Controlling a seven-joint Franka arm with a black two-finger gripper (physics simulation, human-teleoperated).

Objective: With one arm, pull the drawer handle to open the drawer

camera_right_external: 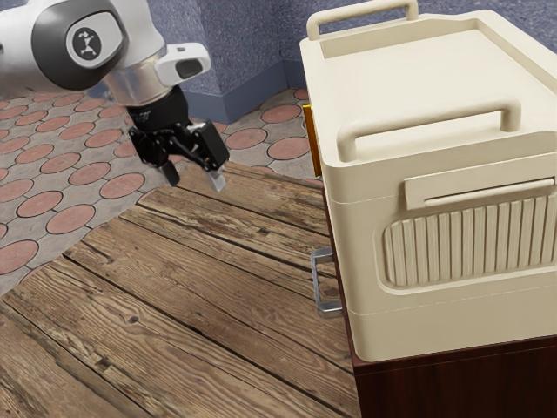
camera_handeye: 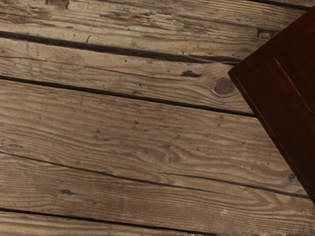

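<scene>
The gripper [camera_right_external: 196, 180] hangs above the far part of the wooden table in the exterior view, its two fingers spread apart with nothing between them. A silver drawer handle [camera_right_external: 320, 283] sticks out from the side of the dark red-brown cabinet [camera_right_external: 452, 383], low and to the exterior view's right of the gripper, with a wide gap between them. The drawer front is seen nearly edge-on, so how far it stands out cannot be told. In the wrist view a corner of the dark cabinet [camera_handeye: 280, 93] shows beside the planks; I see no handle there.
A large cream cooler-like box [camera_right_external: 452, 244] with top rails sits on the cabinet. A yellow piece [camera_right_external: 311, 139] stands at its far side. The plank table [camera_right_external: 191, 287] spreads under the gripper, with a tiled floor and blue walls behind.
</scene>
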